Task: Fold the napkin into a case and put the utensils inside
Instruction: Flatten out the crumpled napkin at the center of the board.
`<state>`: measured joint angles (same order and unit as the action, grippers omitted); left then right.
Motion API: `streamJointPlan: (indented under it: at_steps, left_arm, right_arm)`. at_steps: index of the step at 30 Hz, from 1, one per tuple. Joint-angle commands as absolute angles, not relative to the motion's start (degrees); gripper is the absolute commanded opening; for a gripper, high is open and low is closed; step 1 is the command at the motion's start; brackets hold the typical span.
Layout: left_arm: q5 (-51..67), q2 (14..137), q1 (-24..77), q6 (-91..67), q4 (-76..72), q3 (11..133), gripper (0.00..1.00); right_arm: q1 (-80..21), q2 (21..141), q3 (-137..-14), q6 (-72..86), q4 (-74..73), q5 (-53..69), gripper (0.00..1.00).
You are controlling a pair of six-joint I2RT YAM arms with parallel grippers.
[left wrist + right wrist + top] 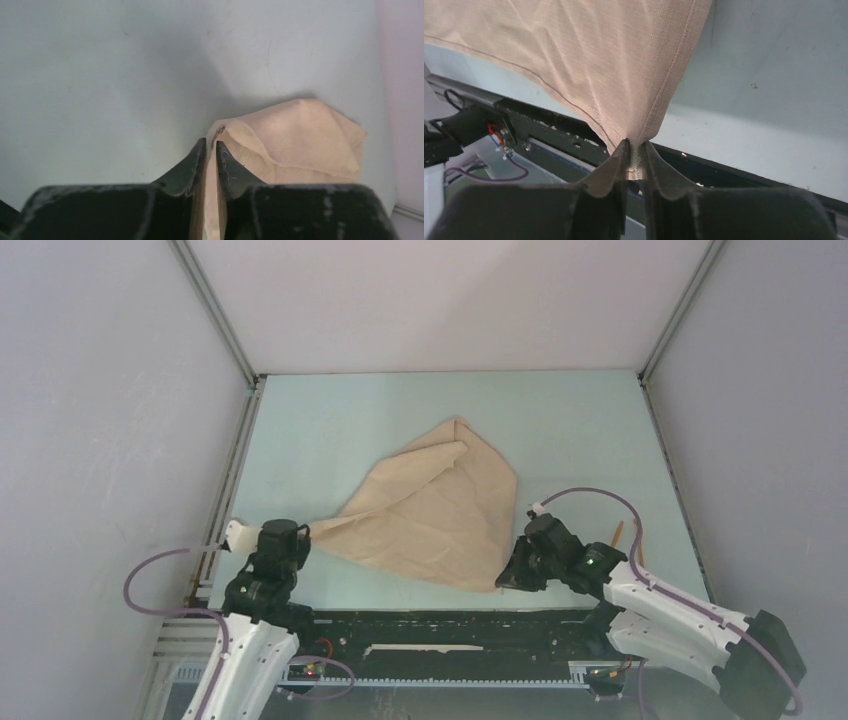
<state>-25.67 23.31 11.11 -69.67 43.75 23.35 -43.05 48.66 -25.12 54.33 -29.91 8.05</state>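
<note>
The beige-tan napkin lies loosely spread in the middle of the table, its far corner bunched and folded over. My left gripper is shut on the napkin's near-left corner; the cloth runs between the jaws in the left wrist view, where the gripper pinches it. My right gripper is shut on the near-right corner, and the cloth hangs taut from the gripper in the right wrist view. Two orange-brown utensils lie just behind the right arm, partly hidden by it.
The pale table is walled by grey panels on the left, back and right. A black rail runs along the near edge between the arm bases. Purple cables loop by both arms.
</note>
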Motion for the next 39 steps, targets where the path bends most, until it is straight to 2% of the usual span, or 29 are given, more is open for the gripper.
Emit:
streamJointPlan:
  at_steps: [1,3,4,6,8,10,11,12,15,18,27,29,32,37,39]
  left_arm:
    - [-33.45,21.05,10.81,-71.99,48.99,27.84,0.41]
    - [-34.61,21.84,10.81,-69.46,49.62,30.4,0.7]
    - [-35.21,22.58,10.81,-67.16,49.41,32.05,0.78]
    - [-34.57,24.86,10.81,-59.91,46.15,34.95,0.82]
    - [-28.77,26.98,10.89,-50.54,38.85,36.91,0.83]
    - [-17.73,30.18,11.51,-42.11,26.03,35.79,0.88]
    - [-12.75,33.35,12.57,-39.46,19.69,35.59,0.97]
    - [-9.67,37.91,14.72,-37.3,15.47,36.92,0.99]
    - [-11.89,54.94,25.32,-28.78,15.34,48.06,1.0]
    - [-10.26,72.61,32.0,-21.97,15.95,60.28,0.99]
    - [-20.74,116.38,42.79,-12.39,26.15,101.81,0.94]
    - [-23.23,123.33,43.93,-10.9,29.98,112.02,0.93]
    - [-28.42,131.87,45.02,-9.47,35.06,122.03,0.85]
    - [-31.22,138.39,45.48,-7.75,35.73,126.82,0.8]
    - [-31.85,139.63,45.48,-7.4,36.12,127.61,0.75]
  right_arm:
    - [-42.47,51.52,-25.58,53.34,-27.26,6.55,0.38]
    - [-36.31,52.71,-27.15,48.39,-25.67,10.1,0.56]
    - [-32.43,53.68,-28.53,46.16,-25.29,11.62,0.64]
    - [-22.17,55.22,-30.39,40.89,-22.42,15.98,0.75]
    - [-14.24,58.35,-32.31,38.0,-18.06,20.37,0.83]
    - [-8.65,63.82,-35.41,36.48,-12.37,24.59,0.86]
    - [-6.9,67.14,-37.51,35.95,-10.5,26.35,0.86]
    - [-5.69,71.3,-40.04,35.37,-9.33,27.89,0.86]
    - [-3.99,83.09,-48.76,33.61,-9.11,31.83,0.83]
    - [-3.2,89.48,-53.21,35.15,-6.18,34.03,0.79]
    - [0.83,95.53,-55.3,37.03,-5.77,35.27,0.77]
    - [2.11,95.49,-54.34,37.55,-4.59,36.01,0.77]
    - [2.87,95.08,-53.41,37.97,-3.6,36.62,0.77]
    - [3.74,94.68,-52.38,37.64,-3.06,36.48,0.76]
    - [4.31,95.04,-51.86,37.89,-2.47,36.75,0.76]
